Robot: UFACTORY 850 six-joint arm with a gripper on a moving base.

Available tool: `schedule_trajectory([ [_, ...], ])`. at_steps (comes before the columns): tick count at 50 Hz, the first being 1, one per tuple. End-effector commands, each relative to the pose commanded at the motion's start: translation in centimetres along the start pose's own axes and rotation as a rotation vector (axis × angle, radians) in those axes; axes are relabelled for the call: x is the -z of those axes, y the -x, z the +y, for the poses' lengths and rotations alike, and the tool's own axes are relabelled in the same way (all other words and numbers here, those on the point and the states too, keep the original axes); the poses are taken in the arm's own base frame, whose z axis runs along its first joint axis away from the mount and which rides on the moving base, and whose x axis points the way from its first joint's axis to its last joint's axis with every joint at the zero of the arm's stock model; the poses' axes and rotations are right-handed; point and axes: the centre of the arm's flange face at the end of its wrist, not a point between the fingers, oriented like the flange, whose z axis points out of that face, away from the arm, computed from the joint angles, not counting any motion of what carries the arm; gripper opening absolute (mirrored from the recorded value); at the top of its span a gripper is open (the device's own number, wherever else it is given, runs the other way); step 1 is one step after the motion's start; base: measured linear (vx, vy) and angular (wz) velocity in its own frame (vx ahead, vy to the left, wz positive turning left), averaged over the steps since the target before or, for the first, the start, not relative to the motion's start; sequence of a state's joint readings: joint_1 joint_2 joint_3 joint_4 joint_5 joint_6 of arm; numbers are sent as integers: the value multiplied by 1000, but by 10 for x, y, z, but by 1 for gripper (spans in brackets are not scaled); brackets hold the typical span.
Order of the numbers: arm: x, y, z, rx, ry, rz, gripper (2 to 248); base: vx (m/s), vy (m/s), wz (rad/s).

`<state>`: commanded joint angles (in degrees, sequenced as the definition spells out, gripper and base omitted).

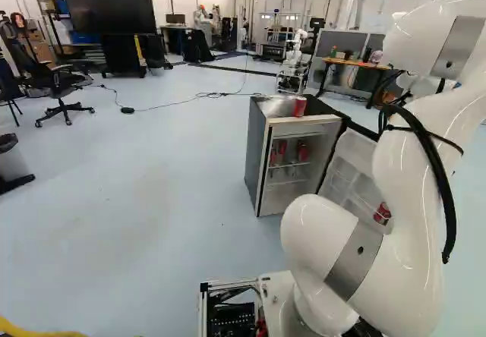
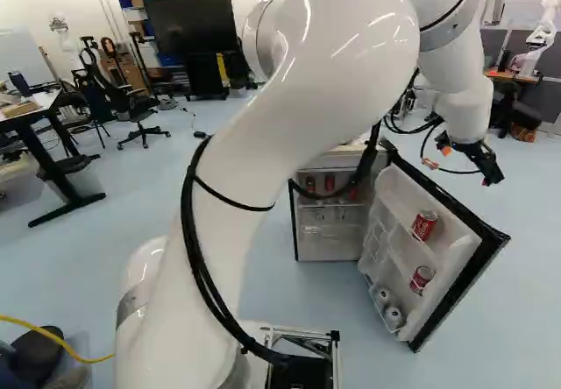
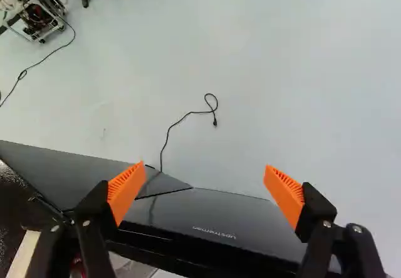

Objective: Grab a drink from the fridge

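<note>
At the foot of the left base view, an open metal frame with dark electronics (image 1: 231, 316) is seen beside the arm's lowest joint. A smooth white jointed arm (image 2: 289, 91) is raised high and bent across the upper middle of the right base view, its wrist lowered at the upper right. There the black claw with orange pads (image 2: 480, 159) is held beyond the swung-open door with a white inner side (image 2: 443, 253); its fingers are spread, with nothing gripped. In the wrist view, the door's glossy black outer face (image 3: 207, 218) is seen under the claw, and a thin black cord (image 3: 168, 139) ahead, on the floor. Red and silver drink cans (image 2: 424, 225) are held in the door racks; more red cans (image 1: 303, 151) are shelved inside the small grey fridge (image 1: 258, 151), and one red can (image 1: 300, 106) is set on its top. Farther off, a black wheeled chair (image 1: 57, 86) and large dark screen (image 1: 108, 7) are placed at the upper left of the left base view, another robot, white (image 1: 295, 52), at its upper middle.
</note>
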<state>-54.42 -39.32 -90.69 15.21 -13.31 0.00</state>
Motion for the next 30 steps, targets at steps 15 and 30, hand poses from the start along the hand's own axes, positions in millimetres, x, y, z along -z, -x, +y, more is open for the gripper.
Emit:
schedule_trajectory([
  [15,-27,7,11,-17,8,-114,247,0,0,0],
  [30,-46,19,15,-20,14,-183,247,0,0,0],
])
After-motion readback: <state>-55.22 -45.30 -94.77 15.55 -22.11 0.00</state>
